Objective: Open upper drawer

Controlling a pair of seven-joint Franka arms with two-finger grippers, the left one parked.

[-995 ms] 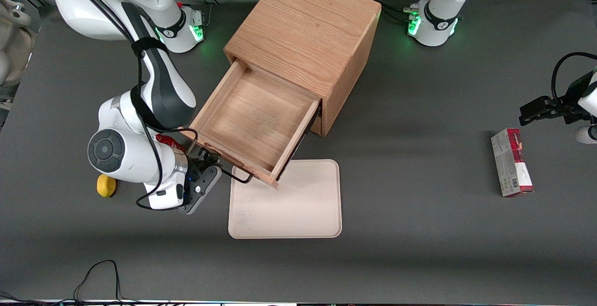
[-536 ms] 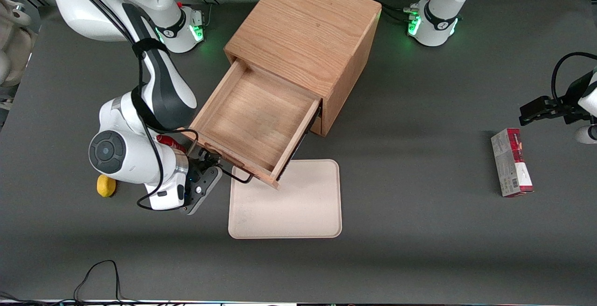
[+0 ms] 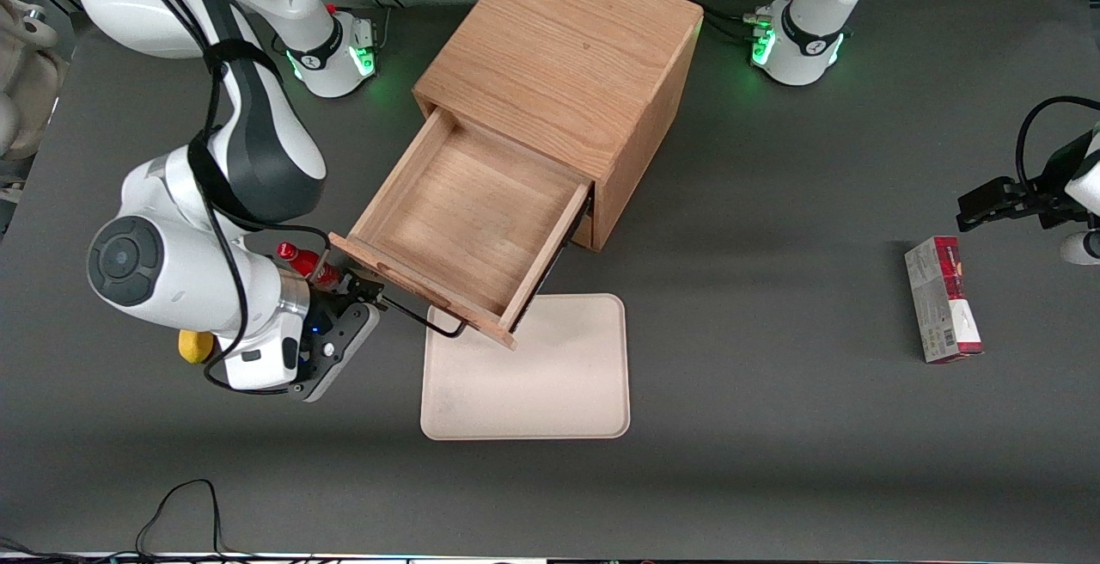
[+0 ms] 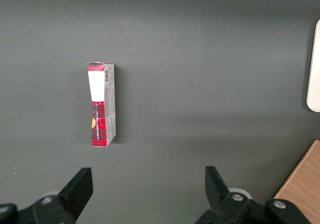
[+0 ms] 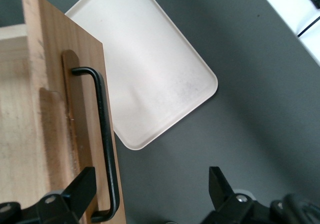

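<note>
The upper drawer (image 3: 464,220) stands pulled far out of the light-oak cabinet (image 3: 559,48), its wooden inside bare. Its black bar handle (image 3: 425,316) runs along the drawer front (image 5: 75,134) and sticks out over the beige tray. My right gripper (image 3: 365,304) hangs beside the end of the handle (image 5: 102,129) that is toward the working arm's end of the table. It is open wide (image 5: 150,186). The bend at that end of the handle lies just inside one finger (image 5: 82,189); nothing is gripped.
A beige tray (image 3: 526,370) lies on the table in front of the drawer, partly under its front. A small yellow object (image 3: 196,345) sits under my arm. A red and grey box (image 3: 941,297) lies toward the parked arm's end.
My arm has risen a little, and the gripper has stayed near the same end of the handle. The drawer has stayed put.
</note>
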